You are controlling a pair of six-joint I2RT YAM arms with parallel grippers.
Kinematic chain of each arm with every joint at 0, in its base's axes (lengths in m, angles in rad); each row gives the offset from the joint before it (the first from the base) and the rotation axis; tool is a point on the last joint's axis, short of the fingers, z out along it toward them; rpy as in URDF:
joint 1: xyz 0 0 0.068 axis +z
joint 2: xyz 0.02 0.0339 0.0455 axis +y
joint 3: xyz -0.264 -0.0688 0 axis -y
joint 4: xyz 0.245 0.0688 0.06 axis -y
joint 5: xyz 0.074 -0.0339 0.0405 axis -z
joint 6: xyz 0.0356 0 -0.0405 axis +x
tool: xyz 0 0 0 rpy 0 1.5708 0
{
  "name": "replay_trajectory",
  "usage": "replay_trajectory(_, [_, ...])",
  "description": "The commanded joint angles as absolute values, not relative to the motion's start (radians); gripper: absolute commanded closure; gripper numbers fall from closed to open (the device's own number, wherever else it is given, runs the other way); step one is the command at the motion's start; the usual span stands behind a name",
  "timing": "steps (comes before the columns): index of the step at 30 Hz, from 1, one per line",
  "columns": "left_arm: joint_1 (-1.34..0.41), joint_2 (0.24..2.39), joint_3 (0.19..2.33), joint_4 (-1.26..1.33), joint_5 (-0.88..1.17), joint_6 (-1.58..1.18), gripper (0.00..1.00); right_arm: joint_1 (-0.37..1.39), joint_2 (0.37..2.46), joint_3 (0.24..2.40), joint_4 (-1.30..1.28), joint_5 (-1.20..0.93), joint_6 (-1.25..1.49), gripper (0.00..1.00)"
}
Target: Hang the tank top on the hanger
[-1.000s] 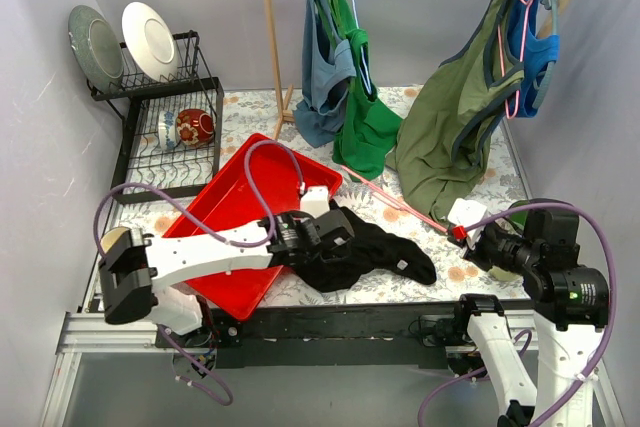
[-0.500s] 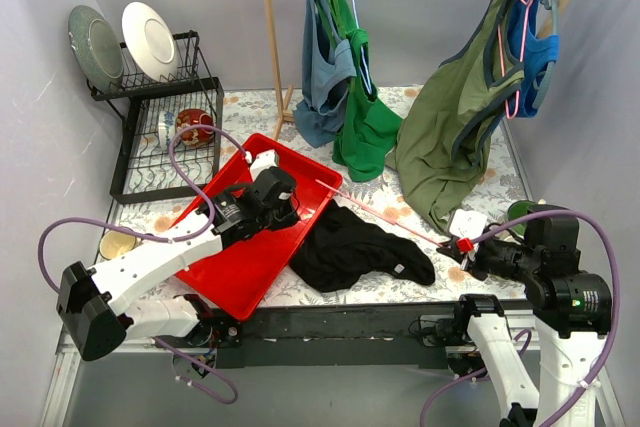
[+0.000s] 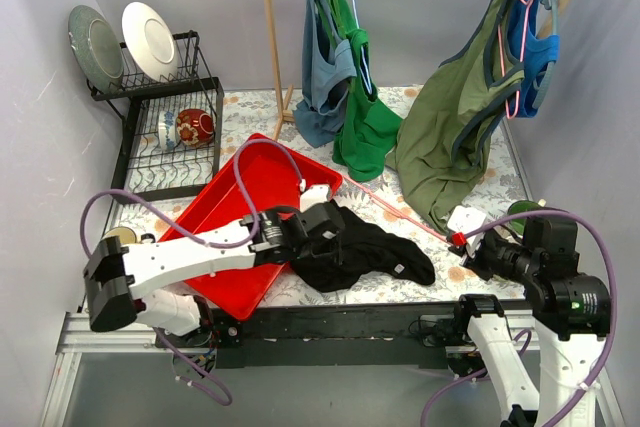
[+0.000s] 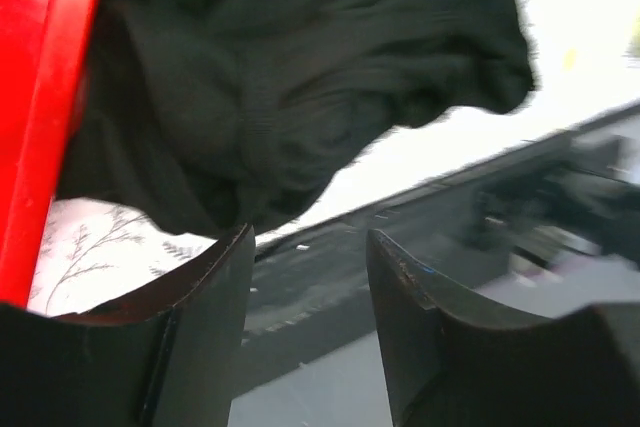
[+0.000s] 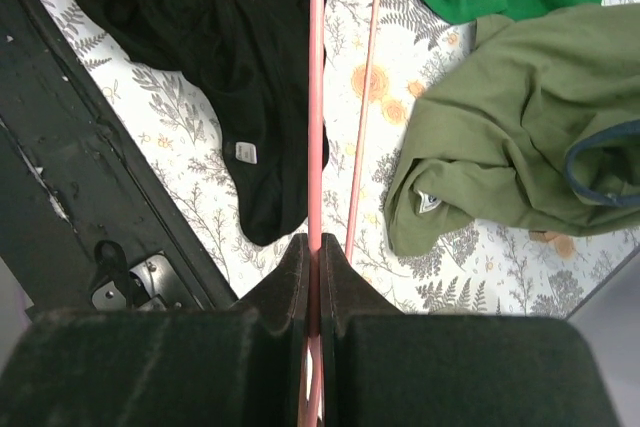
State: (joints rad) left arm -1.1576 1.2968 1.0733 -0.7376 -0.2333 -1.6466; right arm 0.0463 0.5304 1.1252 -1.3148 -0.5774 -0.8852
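The black tank top point(image 3: 375, 247) lies crumpled on the floral table, its left edge against the red tray point(image 3: 225, 222). My left gripper point(image 3: 322, 221) is at the top's left edge, open and empty. In the left wrist view the top point(image 4: 280, 87) fills the upper part, just beyond my open left gripper point(image 4: 308, 239). My right gripper point(image 3: 463, 240) is shut on the pink hanger point(image 3: 400, 209), whose wire runs left over the top's upper edge. In the right wrist view my right gripper point(image 5: 314, 243) pinches the hanger wire point(image 5: 316, 97), with the top point(image 5: 210, 17) to its left.
An olive green top point(image 3: 455, 122) and a blue top point(image 3: 535, 47) hang at the back right. A blue-grey top point(image 3: 322, 77) and a bright green top point(image 3: 365, 117) hang mid-back. A dish rack point(image 3: 165, 117) with plates stands at the back left. A wooden pole point(image 3: 272, 27) rises behind the tray.
My left gripper was at the tank top, swung back over the red tray, then returned to the top's left edge. The hanger in my right gripper shifted slightly.
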Motion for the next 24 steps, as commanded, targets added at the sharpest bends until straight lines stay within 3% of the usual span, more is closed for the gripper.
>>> replay_trajectory(1, [-1.192, 1.382, 1.127, -0.876, -0.406, -1.72, 0.51, 0.051, 0.499, 1.1, -1.31, -0.538, -0.853, 0.99])
replay_trajectory(8, [-1.204, 1.491, 1.198, -0.914, -0.543, -1.73, 0.58, 0.051, 0.503, 1.1, -1.312, -0.584, -0.848, 0.99])
replay_trajectory(24, [-1.198, 1.554, 1.207, -0.828, -0.552, -1.69, 0.57, 0.051, 0.469, 1.045, -1.31, -0.614, -0.85, 0.99])
